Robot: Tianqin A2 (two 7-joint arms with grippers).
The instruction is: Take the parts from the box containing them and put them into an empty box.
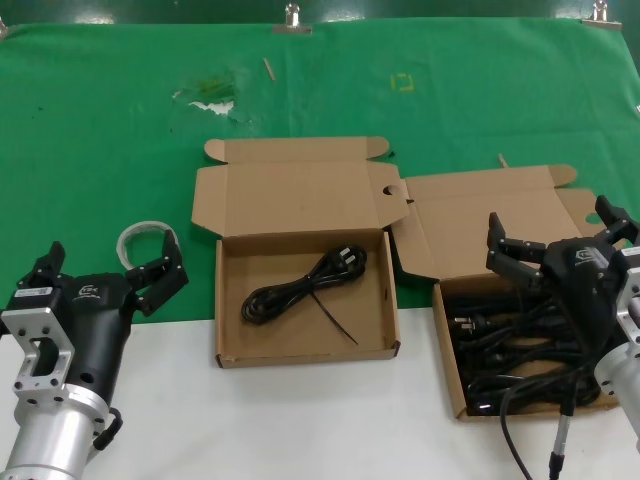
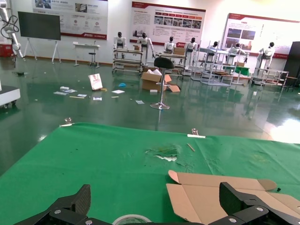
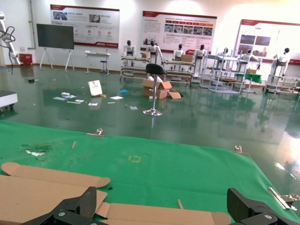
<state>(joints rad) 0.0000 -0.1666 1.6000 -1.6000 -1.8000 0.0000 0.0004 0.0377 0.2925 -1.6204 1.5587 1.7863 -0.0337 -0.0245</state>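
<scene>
**One cord across, the rest waiting**

Two shallow brown cardboard mailer boxes sit open on the table, lids folded back onto the green cloth (image 1: 100, 120). The middle box (image 1: 228, 300) holds a single black power cord (image 1: 300, 285), coiled long and narrow, lying slantwise across its floor with a thin tie trailing toward the near corner. The box on the robot's right (image 1: 447, 360) is crowded with the remaining black cords (image 1: 510, 345), plugs and loops overlapping (too tangled to count).

The right gripper (image 1: 555, 235) hangs over that full box, its black fingers spread wide with nothing between them. The left gripper (image 1: 110, 265) waits at the table's left side, well apart from both boxes, fingers likewise splayed and empty, with a pale tape roll (image 1: 140, 237) just beyond it.
</scene>
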